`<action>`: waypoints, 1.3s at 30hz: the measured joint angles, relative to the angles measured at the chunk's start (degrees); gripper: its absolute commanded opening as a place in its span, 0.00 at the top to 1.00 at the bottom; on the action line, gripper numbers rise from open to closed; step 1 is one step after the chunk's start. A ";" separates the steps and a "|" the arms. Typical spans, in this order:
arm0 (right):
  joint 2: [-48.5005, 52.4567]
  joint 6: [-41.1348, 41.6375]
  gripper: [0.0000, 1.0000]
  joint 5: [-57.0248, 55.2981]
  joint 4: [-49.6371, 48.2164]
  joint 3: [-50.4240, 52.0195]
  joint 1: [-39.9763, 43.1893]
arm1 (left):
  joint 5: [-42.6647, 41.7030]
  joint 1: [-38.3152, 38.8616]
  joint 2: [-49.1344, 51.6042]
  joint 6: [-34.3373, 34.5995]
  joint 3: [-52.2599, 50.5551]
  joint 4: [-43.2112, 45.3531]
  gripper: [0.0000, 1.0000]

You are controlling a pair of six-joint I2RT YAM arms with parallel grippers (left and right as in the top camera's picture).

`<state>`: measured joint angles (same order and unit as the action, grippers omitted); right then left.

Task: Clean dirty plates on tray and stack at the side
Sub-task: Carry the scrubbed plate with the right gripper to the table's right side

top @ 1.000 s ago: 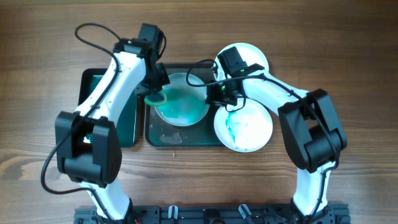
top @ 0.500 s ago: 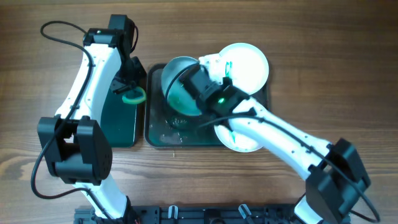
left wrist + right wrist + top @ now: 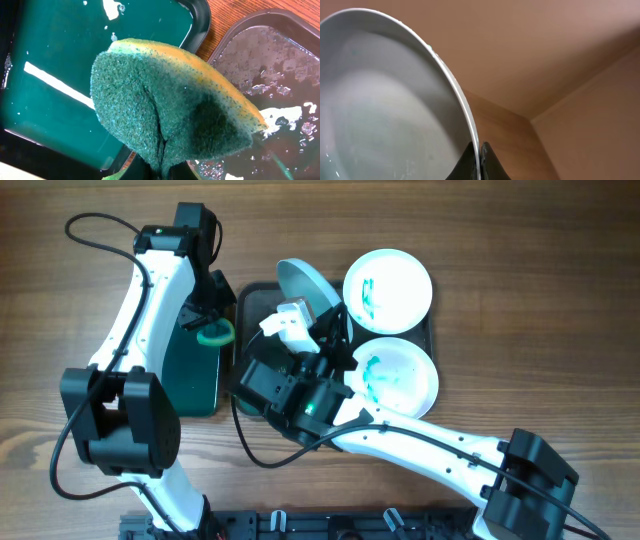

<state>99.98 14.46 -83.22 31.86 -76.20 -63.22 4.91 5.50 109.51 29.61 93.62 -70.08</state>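
Fingers of the right gripper are closed on the rim of the raised plate, which stands steeply tilted, almost on edge, above the far left part of the tray. Its inner face looks wet and free of green as far as the close wrist view shows. The right arm's wrist hides the near left part of the tray floor in the overhead view. To the right, the far plate and the near plate lie flat, just beside each other, over the tray's right side. Both carry teal-green streaks; whether their edges overhang the rim is hard to tell. The tray floor is wet, with white flecks in the water. The left gripper holds the sponge, green with a yellow backing, folded and squeezed, hanging over the gap between the tray and the narrow black tray on the left. That narrow tray holds teal liquid. The sponge is well apart from the raised plate.
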 measured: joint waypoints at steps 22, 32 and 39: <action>-10.88 6.78 0.96 91.34 12.90 0.04 53.77 | -0.22 3.63 0.00 1.77 0.02 0.09 0.96; -10.82 8.50 0.96 91.62 4.94 16.94 89.79 | -0.46 16.15 0.00 2.89 0.04 4.79 0.96; -10.58 10.75 0.50 85.61 -5.16 29.94 89.20 | -0.46 16.70 0.00 2.89 0.11 6.29 0.96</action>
<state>89.41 25.21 2.39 26.70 -46.26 25.98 4.45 22.20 109.51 32.49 93.73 -63.79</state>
